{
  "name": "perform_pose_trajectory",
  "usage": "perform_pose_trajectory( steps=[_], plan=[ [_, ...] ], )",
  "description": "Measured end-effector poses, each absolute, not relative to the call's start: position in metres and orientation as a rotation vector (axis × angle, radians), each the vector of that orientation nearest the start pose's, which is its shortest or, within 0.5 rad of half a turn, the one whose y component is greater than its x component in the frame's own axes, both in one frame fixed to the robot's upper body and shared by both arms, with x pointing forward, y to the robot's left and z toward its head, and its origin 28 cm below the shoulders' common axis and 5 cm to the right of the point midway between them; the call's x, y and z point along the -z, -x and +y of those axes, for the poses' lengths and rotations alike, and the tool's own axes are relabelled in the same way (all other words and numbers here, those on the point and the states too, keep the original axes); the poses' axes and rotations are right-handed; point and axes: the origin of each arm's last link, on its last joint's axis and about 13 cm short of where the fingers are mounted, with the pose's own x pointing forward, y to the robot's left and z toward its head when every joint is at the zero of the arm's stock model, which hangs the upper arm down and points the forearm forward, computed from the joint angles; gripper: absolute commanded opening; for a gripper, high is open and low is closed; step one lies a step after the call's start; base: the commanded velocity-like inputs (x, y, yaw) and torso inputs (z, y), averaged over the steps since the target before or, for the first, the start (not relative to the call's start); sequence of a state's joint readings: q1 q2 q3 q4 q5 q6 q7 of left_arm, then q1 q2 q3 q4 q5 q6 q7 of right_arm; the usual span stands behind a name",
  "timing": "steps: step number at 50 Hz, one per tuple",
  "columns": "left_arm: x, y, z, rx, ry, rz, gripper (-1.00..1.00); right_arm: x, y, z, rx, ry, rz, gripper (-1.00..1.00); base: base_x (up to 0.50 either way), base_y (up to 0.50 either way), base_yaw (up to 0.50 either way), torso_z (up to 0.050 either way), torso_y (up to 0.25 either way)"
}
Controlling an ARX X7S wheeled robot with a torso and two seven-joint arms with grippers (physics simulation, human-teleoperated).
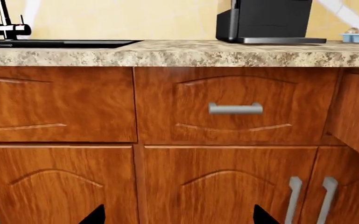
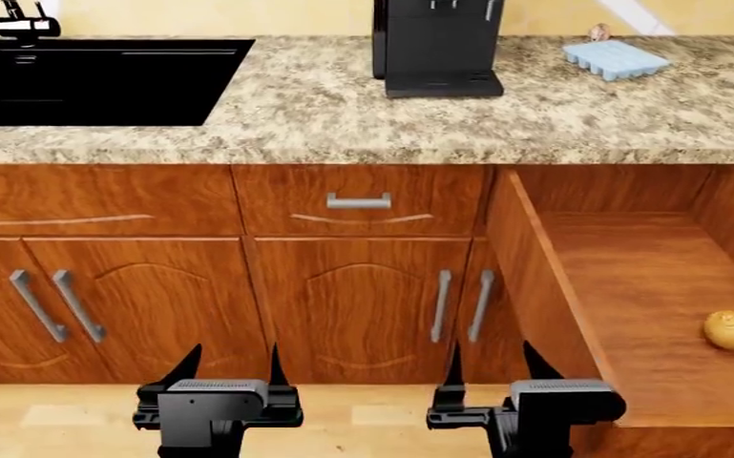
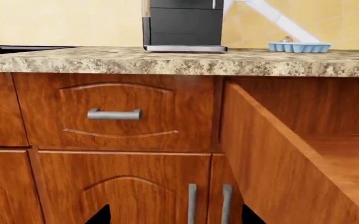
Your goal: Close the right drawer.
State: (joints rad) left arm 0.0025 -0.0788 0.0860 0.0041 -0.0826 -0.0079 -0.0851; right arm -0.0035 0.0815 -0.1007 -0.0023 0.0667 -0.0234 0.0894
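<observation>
Fingertips of both the left gripper (image 2: pixel 229 367) and the right gripper (image 2: pixel 488 364) stand spread apart, holding nothing, low before the cabinet doors (image 2: pixel 360 305). Right of them the right drawer (image 2: pixel 557 296), a smooth reddish wood-grain box, is pulled far out under the speckled granite counter (image 2: pixel 341 114). Only the head view shows the round yellowish object (image 2: pixel 728 330) on its floor; the wrist views show its side wall.

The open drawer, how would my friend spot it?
Follow the speckled counter rightward past the black coffee machine. Just below, the right drawer juts out, a wooden box holding a small yellowish ball. The neighbouring drawer is shut.
</observation>
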Motion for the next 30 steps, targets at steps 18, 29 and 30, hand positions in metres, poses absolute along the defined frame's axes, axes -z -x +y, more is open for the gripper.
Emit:
perform_pose_trajectory(
  steps=[18,29,30],
  plan=[
    [-0.0117,-0.2084,0.2066,0.0,0.004,0.012,1.0,-0.0131,-0.2088,-0.0953,-0.016,0.02,-0.014,1.0,-0.5,0.0,0.0,0.0,0.0],
    [-0.0114,-0.2083,0.2067,-0.001,0.004,0.012,1.0,-0.0132,-0.2085,-0.0953,-0.017,0.023,-0.019,1.0,-0.44,0.0,0.0,0.0,0.0],
    [-0.0111,-0.2079,0.2066,-0.001,0.004,0.013,1.0,-0.0128,-0.2081,-0.0952,-0.017,0.023,-0.017,1.0,0.0,0.0,0.0,0.0,0.0]
  ],
)
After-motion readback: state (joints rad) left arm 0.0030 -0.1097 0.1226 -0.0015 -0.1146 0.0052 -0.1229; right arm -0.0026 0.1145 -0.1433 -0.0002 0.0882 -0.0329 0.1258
